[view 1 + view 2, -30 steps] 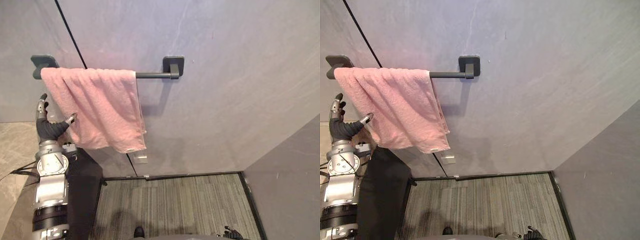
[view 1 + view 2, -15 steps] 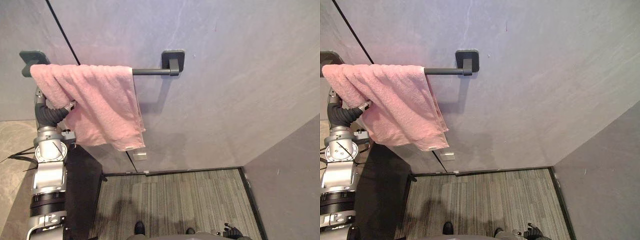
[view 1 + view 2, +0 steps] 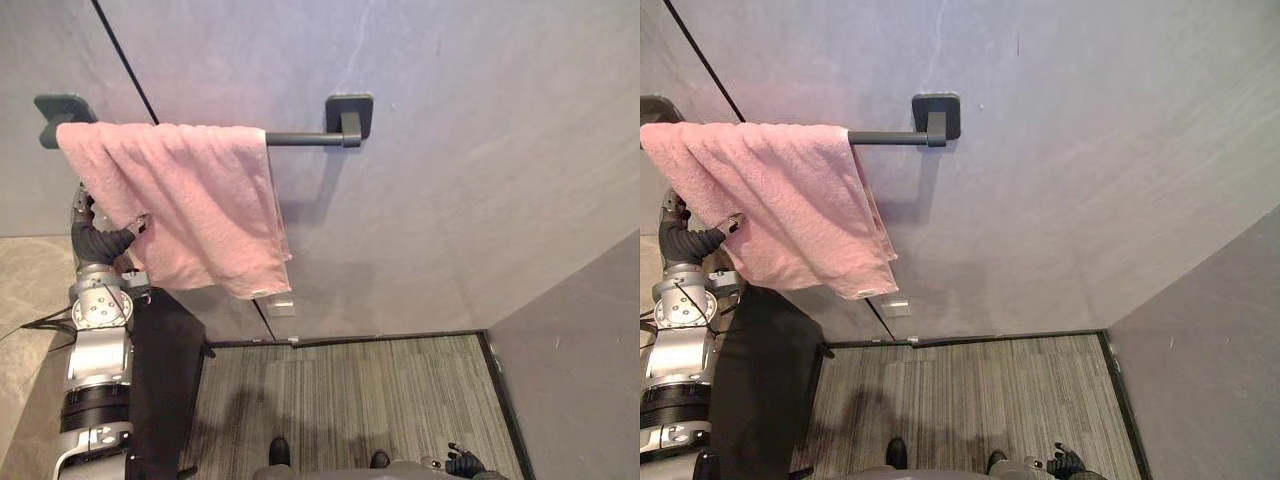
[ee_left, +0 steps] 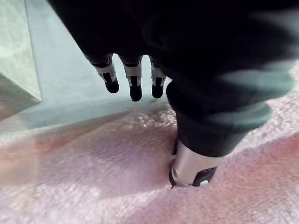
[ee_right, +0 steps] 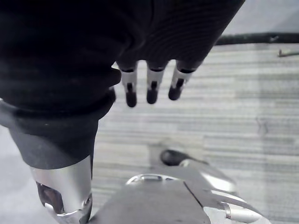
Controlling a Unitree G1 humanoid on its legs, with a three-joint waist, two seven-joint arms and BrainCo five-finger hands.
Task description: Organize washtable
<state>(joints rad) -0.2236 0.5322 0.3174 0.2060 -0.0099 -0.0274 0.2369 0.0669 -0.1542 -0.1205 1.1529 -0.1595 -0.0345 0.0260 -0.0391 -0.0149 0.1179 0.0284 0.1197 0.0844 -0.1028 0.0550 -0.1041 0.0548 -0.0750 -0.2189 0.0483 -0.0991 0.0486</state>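
Observation:
A pink towel (image 3: 190,200) hangs folded over a dark bar (image 3: 300,139) fixed to the grey wall, bunched toward the bar's left end. My left hand (image 3: 100,240) is raised to the towel's lower left edge, partly tucked behind the cloth. In the left wrist view its fingers (image 4: 134,79) stretch straight past the towel (image 4: 93,177) and its thumb (image 4: 191,165) presses into the pile, so the hand is open. My right hand (image 3: 462,462) hangs low over the floor, with its fingers (image 5: 152,86) relaxed and holding nothing.
A black upright panel (image 3: 165,380) stands just right of my left arm, below the towel. Striped grey carpet (image 3: 350,400) covers the floor in front. A darker wall (image 3: 580,380) closes the right side. A small white plate (image 3: 282,308) sits on the wall under the towel.
My left hand has moved in behind the towel's left edge, so its fingers no longer stand free beside the cloth. The view has shifted slightly.

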